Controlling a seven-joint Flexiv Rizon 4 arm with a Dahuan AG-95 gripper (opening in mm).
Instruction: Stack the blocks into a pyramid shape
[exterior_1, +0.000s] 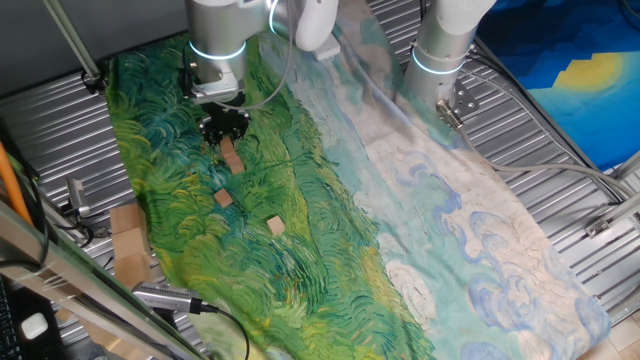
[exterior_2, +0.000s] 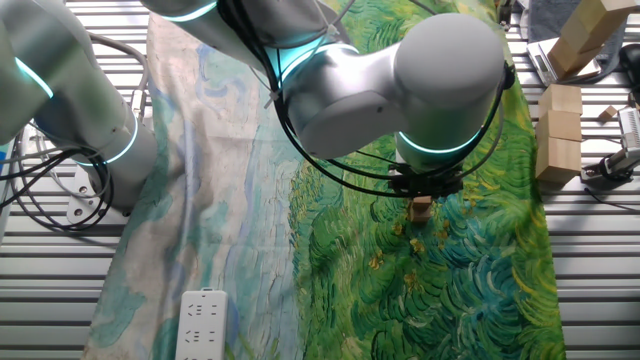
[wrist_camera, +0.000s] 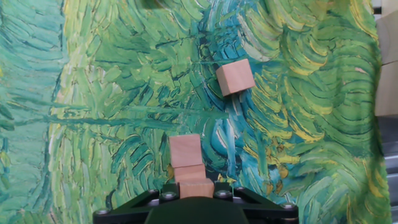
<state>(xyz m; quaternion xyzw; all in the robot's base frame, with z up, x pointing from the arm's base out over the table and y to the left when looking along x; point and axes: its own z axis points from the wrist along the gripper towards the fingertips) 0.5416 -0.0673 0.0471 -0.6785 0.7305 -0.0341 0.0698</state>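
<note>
So the gripper (exterior_1: 225, 128) hangs right over a little row of blocks (wrist_camera: 186, 163) on the painted cloth (exterior_1: 330, 200), though I can't tell whether it's pinching the nearest one. To the right, one block (exterior_1: 222, 199) and another block (exterior_1: 274, 227) sit apart on the green.

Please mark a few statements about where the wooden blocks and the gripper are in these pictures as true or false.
1. The gripper is right above a group of blocks lined up close together. True.
2. Every block on the cloth belongs to that group. False: at least two loose blocks lie apart on the painted cloth.
3. In the hand view, a single block lies apart from the group, beyond it. True.
4. The blocks rest on bare metal slats. False: they lie on the painted cloth.
5. A white power strip lies at the cloth's edge. True.
</note>
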